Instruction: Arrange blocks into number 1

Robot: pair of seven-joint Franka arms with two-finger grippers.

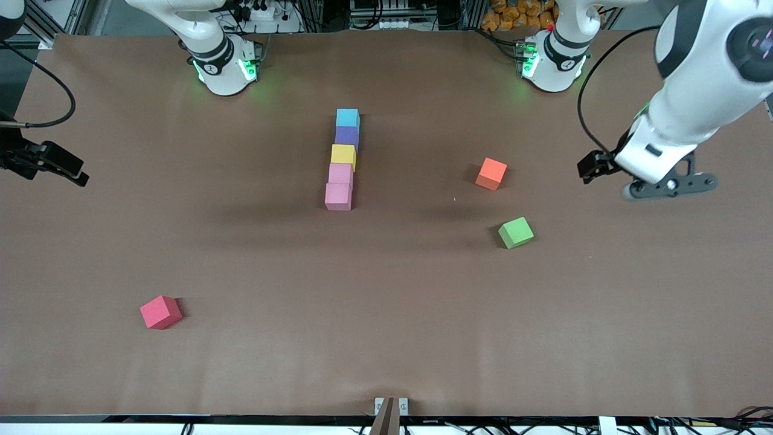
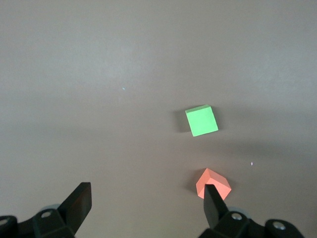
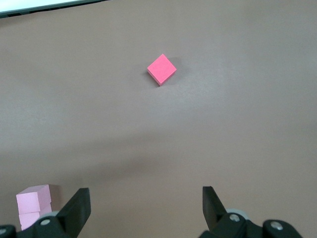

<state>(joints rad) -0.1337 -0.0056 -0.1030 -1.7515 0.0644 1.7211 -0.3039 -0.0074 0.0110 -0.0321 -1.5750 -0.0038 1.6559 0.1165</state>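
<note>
left arm: raised over its end of the worktop | left tool (image 2: 146,210): fingers spread wide, empty | right arm: at its own end, mostly out of frame | right tool (image 3: 146,210): fingers apart, empty

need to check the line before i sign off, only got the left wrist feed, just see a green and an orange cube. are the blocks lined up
Observer: Yes. In the front view five touching cubes form one straight column: light blue block farthest from the camera, then purple block, yellow block, and two pink blocks.
Operator: anything stray near it
Observer: A red cube lies apart, nearer the camera toward the right arm's end.
Operator: where's the right gripper
Observer: The right gripper is open and empty, above the table at its own end; the left gripper is open too.
</note>
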